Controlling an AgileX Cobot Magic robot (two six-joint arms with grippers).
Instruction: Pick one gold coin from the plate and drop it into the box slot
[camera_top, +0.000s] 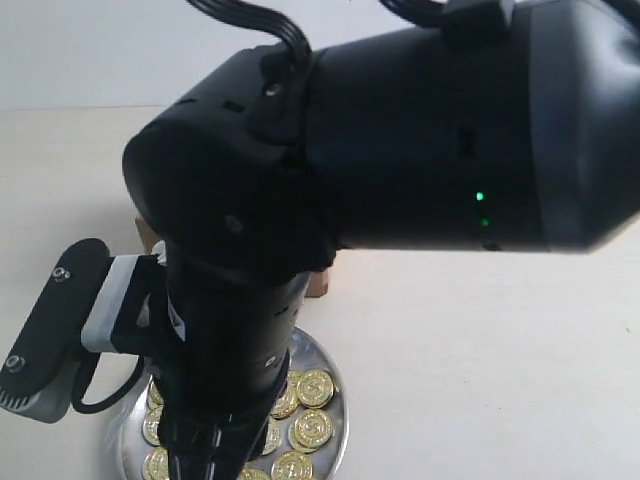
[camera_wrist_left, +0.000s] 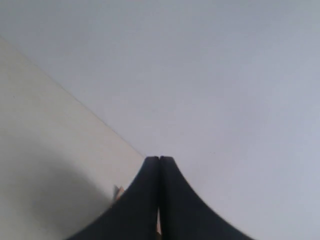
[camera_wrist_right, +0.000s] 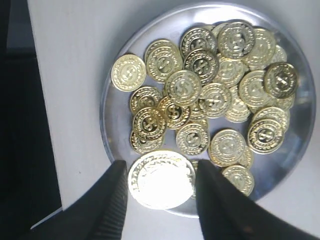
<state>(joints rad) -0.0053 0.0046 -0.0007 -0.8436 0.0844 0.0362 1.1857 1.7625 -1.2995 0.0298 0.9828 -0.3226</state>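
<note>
Filling the exterior view, the right arm (camera_top: 400, 140) hides most of the box (camera_top: 318, 283). Near it, the plate (camera_wrist_right: 106, 125) holds a heap of coins (camera_wrist_right: 200, 95). The right gripper (camera_wrist_right: 161, 166) pinches one coin (camera_wrist_right: 161, 181) between its jaws above the plate's rim. The left gripper (camera_wrist_left: 159, 167) is closed and empty.
</note>
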